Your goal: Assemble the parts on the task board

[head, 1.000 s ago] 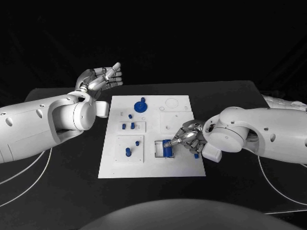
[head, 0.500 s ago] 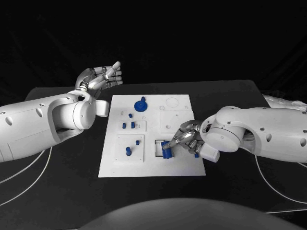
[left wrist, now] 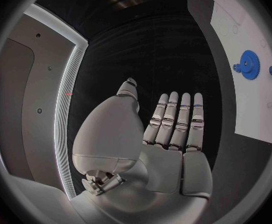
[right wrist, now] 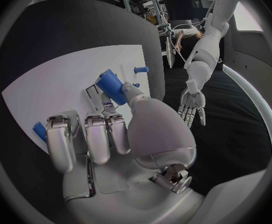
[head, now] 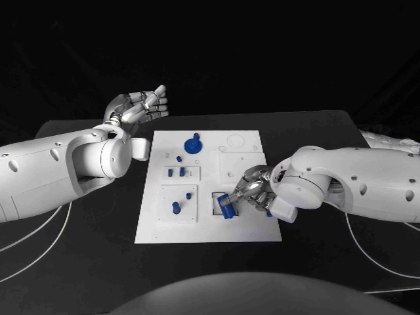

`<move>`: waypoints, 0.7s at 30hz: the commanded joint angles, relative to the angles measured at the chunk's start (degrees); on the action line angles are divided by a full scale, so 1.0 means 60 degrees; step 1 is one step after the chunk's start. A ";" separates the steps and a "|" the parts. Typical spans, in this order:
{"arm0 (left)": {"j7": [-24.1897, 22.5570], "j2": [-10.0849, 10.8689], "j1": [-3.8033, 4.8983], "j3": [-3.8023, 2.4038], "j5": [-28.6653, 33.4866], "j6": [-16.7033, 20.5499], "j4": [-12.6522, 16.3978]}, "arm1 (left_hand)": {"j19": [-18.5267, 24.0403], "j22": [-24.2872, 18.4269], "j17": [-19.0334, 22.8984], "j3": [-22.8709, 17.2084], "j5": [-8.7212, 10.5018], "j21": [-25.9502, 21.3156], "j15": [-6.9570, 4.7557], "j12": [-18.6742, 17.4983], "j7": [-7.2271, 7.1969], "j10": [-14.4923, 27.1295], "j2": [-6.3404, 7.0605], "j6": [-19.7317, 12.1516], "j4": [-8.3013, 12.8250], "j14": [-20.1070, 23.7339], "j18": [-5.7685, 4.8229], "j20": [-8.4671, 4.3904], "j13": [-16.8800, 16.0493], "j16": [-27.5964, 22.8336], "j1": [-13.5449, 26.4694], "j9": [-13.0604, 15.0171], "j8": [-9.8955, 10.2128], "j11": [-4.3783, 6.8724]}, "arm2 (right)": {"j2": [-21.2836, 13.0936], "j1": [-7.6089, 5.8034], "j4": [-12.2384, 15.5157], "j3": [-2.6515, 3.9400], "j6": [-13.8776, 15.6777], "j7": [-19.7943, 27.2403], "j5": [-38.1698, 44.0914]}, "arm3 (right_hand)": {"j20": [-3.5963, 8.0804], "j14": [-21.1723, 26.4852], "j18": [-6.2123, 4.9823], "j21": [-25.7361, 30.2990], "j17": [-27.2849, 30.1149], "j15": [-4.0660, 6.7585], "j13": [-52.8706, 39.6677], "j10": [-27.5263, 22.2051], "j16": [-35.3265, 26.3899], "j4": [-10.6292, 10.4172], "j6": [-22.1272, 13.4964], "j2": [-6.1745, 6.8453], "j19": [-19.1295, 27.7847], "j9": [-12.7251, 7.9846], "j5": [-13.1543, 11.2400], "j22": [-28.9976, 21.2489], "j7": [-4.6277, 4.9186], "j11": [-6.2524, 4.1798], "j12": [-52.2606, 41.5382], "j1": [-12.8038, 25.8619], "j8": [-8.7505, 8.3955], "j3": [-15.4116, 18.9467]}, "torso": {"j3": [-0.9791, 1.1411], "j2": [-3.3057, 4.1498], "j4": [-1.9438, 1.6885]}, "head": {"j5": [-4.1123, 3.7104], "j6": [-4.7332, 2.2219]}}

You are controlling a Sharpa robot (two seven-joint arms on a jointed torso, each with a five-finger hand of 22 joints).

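The white task board (head: 205,230) lies mid-table. My right hand (head: 252,187) hangs over its near right part and pinches a blue cylinder (head: 227,205) between thumb and fingers, tilted over a rectangular recess (head: 216,209). The right wrist view shows the blue cylinder (right wrist: 113,86) at the tips of that right hand (right wrist: 111,134), just above the task board (right wrist: 55,89). My left hand (head: 139,105) is raised beyond the board's far left corner, fingers straight, holding nothing; the left wrist view shows this left hand (left wrist: 154,134) flat and empty.
A blue gear (head: 192,143) stands at the board's far middle, the same blue gear (left wrist: 249,64) showing in the left wrist view. Several small blue pegs (head: 175,173) stand along the board's left half, one blue peg (right wrist: 140,69) near the cylinder. White cables (head: 390,262) lie on the table.
My right hand has shifted slightly left over the board with the blue cylinder still in its fingers. The left hand has stayed where it was.
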State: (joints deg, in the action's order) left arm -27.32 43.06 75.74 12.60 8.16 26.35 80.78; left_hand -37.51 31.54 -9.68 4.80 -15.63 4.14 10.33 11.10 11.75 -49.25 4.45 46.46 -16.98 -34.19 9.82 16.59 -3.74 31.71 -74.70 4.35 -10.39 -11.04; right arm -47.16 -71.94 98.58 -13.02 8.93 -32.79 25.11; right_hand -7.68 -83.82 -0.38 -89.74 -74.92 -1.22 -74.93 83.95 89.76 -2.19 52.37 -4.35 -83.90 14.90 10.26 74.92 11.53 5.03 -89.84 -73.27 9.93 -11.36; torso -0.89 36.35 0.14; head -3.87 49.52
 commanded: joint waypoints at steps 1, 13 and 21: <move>-0.0062 -0.0016 0.0004 -0.0007 0.0015 -0.0115 0.0020 | -0.0033 -0.0008 0.0008 -0.0059 -0.0062 -0.0059 0.0020 0.0022 0.0237 0.0077 -0.0087 -0.0060 0.0011 0.0056 -0.0029 -0.0003 0.0004 0.0031 0.0027 -0.0015 -0.0045 0.0001 | 0.0042 -0.0007 -0.0025 -0.0002 0.0150 -0.0056 0.0135 | 0.0024 -0.1029 0.0064 -0.0043 -0.2513 -0.0008 -0.2512 0.1009 0.0040 0.0218 0.0589 -0.0104 -0.1016 0.0012 -0.0096 0.2514 -0.0503 -0.0069 -0.0027 0.0049 -0.0088 -0.0294 | -0.0002 0.0009 -0.0005 | -0.0015 -0.0014; -0.0054 -0.0021 0.0004 -0.0007 0.0015 -0.0117 0.0014 | -0.0030 -0.0018 0.0018 -0.0059 -0.0066 -0.0060 0.0020 0.0028 0.0237 0.0079 -0.0090 -0.0061 0.0011 0.0058 -0.0030 -0.0003 0.0005 0.0039 0.0024 -0.0015 -0.0049 0.0001 | 0.0100 -0.0020 -0.0063 -0.0001 0.0279 -0.0062 0.0147 | 0.0015 -0.1029 0.0064 -0.0043 -0.2513 -0.0020 -0.2512 0.1009 0.0040 -0.0404 0.0654 0.0119 -0.1016 -0.0117 -0.0894 0.2514 -0.0463 -0.0038 -0.0027 0.0598 -0.0336 0.0233 | 0.0000 0.0002 -0.0001 | -0.0015 -0.0043; -0.0048 -0.0024 0.0004 -0.0007 0.0015 -0.0121 0.0017 | -0.0030 -0.0018 0.0018 -0.0059 -0.0066 -0.0060 0.0020 0.0028 0.0237 0.0079 -0.0090 -0.0061 0.0011 0.0058 -0.0030 -0.0003 0.0005 0.0039 0.0024 -0.0015 -0.0049 0.0001 | 0.0099 -0.0021 -0.0071 -0.0001 0.0282 -0.0127 0.0180 | 0.0011 -0.1029 0.0064 -0.0043 -0.2513 -0.0021 -0.2512 0.1009 0.0040 -0.0639 0.0670 0.0235 -0.1016 -0.0156 -0.1095 0.2514 -0.0441 -0.0020 -0.0027 0.0840 -0.0423 0.0518 | -0.0001 0.0007 -0.0003 | -0.0020 -0.0052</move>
State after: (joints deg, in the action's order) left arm -27.25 43.02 75.74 12.61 8.16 26.35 80.75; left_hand -37.51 31.49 -9.62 4.80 -15.63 4.14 10.33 11.10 11.75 -49.25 4.45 46.46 -16.98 -34.19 9.82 16.59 -3.74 31.71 -74.70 4.35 -10.39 -11.03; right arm -46.61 -72.05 98.17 -13.04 10.68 -33.09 25.56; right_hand -7.68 -83.82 -0.38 -89.74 -74.92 -1.22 -74.92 83.94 89.76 -6.04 56.64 -2.97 -83.90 14.07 3.83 74.91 8.53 5.03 -89.84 -68.56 7.53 -8.45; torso -0.89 36.37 0.13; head -3.96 49.21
